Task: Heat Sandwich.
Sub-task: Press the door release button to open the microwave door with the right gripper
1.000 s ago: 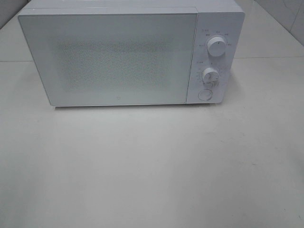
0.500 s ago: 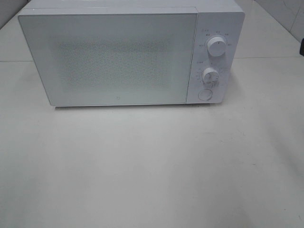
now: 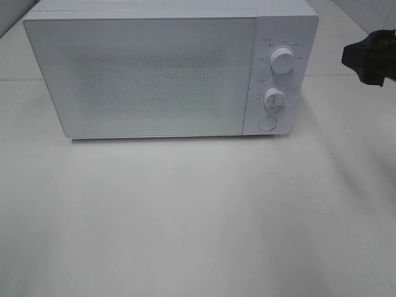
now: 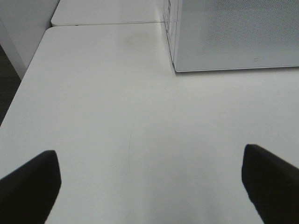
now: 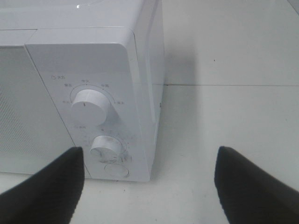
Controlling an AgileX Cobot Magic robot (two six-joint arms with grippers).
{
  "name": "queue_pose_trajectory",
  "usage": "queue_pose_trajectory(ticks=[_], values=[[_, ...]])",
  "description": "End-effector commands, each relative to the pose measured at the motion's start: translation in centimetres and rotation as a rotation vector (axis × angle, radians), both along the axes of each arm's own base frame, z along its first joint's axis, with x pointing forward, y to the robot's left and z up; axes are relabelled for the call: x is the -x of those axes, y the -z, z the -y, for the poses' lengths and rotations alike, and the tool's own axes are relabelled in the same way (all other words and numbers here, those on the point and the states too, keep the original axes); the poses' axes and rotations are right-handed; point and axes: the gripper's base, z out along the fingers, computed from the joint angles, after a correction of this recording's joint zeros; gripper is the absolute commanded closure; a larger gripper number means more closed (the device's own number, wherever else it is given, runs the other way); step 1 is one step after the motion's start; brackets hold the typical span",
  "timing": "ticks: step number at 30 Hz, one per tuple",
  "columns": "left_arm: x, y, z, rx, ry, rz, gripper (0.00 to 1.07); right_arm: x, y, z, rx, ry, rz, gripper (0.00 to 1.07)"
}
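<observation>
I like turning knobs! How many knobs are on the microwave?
2. The upper knob sits top right on the microwave front; the lower knob is just beneath it, above a flat round button.

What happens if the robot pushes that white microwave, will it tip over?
Probably not: the microwave is wide, low and sits flat on the table, so it would likely slide or stay. Its smooth sides seem slippery to grip.

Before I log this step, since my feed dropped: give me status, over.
Left gripper open, empty, over table. Right gripper open, empty, facing microwave dials. Sandwich not in view; door shut.
</observation>
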Motion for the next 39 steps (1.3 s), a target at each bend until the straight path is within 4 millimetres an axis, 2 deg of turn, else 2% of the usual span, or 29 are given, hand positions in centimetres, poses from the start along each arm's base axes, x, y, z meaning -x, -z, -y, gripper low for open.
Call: queue_pose_trajectory(ticks=[1, 4, 7, 8, 10, 12, 14, 18, 39], values=[[0.3, 0.0, 0.0, 0.003, -0.003, 0.032, 0.07, -1.4, 0.4, -0.1, 0.001, 0.003, 0.062, 0.32], [0.3, 0.0, 0.0, 0.003, -0.003, 0.032, 0.07, -2.1, 1.0, -0.2, -0.001, 0.003, 0.072, 0.32], [0.3, 0.0, 0.0, 0.003, -0.003, 0.032, 0.07, -3.2, 2.4, -0.3, -0.003, 0.004, 0.075, 0.32], [0.3, 0.0, 0.0, 0.003, -0.003, 0.032, 0.07, -3.4, 3.4, -0.4, -0.007, 0.005, 0.072, 0.32], [0.3, 0.0, 0.0, 0.003, -0.003, 0.032, 0.07, -3.4, 3.9, -0.4, -0.011, 0.007, 0.077, 0.32], [0.3, 0.0, 0.0, 0.003, -0.003, 0.032, 0.07, -3.0, 5.6, -0.5, -0.042, 0.019, 0.098, 0.31], [0.3, 0.0, 0.0, 0.003, -0.003, 0.032, 0.07, -2.8, 6.1, -0.6, -0.049, 0.025, 0.098, 0.31], [0.3, 0.0, 0.0, 0.003, -0.003, 0.032, 0.07, -1.6, 8.3, -1.3, -0.041, 0.017, 0.098, 0.31], [0.3, 0.0, 0.0, 0.003, -0.003, 0.032, 0.07, 0.5, 12.7, -6.2, 0.049, -0.060, 0.063, 0.31]])
